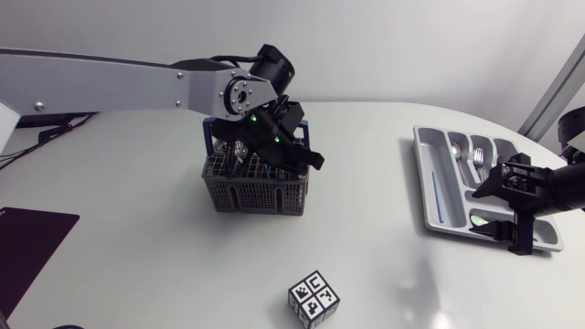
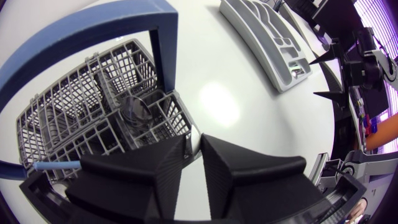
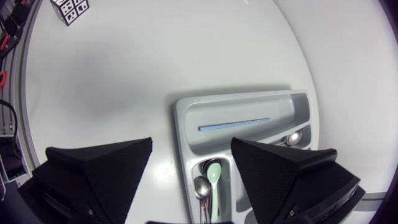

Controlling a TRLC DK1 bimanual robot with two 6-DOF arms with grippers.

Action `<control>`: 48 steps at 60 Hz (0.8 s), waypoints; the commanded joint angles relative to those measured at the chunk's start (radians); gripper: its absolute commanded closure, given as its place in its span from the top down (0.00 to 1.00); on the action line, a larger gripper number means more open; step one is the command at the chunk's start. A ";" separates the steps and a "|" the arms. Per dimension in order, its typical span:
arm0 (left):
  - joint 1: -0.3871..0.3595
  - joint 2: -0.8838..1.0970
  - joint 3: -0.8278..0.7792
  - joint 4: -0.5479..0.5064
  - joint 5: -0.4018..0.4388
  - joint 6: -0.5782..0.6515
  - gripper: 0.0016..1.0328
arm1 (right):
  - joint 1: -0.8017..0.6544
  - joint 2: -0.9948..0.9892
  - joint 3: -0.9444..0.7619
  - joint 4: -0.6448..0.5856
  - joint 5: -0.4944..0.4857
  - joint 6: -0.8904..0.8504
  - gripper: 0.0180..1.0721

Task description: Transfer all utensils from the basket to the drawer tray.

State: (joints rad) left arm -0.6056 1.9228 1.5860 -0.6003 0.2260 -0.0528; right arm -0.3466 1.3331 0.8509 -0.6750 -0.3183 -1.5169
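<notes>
The dark grey wire basket (image 1: 256,190) with a blue handle (image 2: 124,25) stands mid-table. My left gripper (image 1: 274,137) hangs over its top; in the left wrist view its fingers (image 2: 134,180) are drawn almost together at the basket's near corner, and I see a pale, shiny utensil end between the fingertips. A metal spoon (image 2: 134,112) and a blue stick (image 2: 56,166) lie in the basket. The grey drawer tray (image 1: 430,183) sits at the right, holding a blue stick (image 3: 233,124), a green spoon (image 3: 213,174) and metal spoons. My right gripper (image 1: 512,210) hovers open over the tray's near end.
A black-and-white marker cube (image 1: 313,299) sits near the front edge, between basket and tray. A dark mat (image 1: 27,242) lies at the front left. Bare table (image 1: 375,183) separates the basket from the tray.
</notes>
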 commanded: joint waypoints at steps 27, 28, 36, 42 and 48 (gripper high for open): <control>0.021 -0.081 0.019 -0.010 0.053 -0.033 0.04 | 0.104 -0.061 -0.087 0.025 -0.002 0.066 0.87; 0.023 -0.084 0.019 -0.010 0.058 -0.033 0.04 | 0.107 -0.063 -0.087 0.025 -0.002 0.069 0.87; 0.040 -0.123 0.022 -0.023 0.107 -0.048 0.04 | 0.136 -0.084 -0.085 0.017 -0.002 0.093 0.87; 0.046 -0.156 0.028 -0.050 0.122 -0.050 0.04 | 0.162 -0.098 -0.073 0.015 -0.002 0.126 0.87; 0.055 -0.200 0.028 -0.078 0.150 -0.045 0.04 | 0.195 -0.107 -0.050 0.002 -0.005 0.169 0.87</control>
State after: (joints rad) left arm -0.5636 1.7813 1.5871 -0.6540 0.3538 -0.0795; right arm -0.1745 1.2369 0.7860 -0.6552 -0.3180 -1.3941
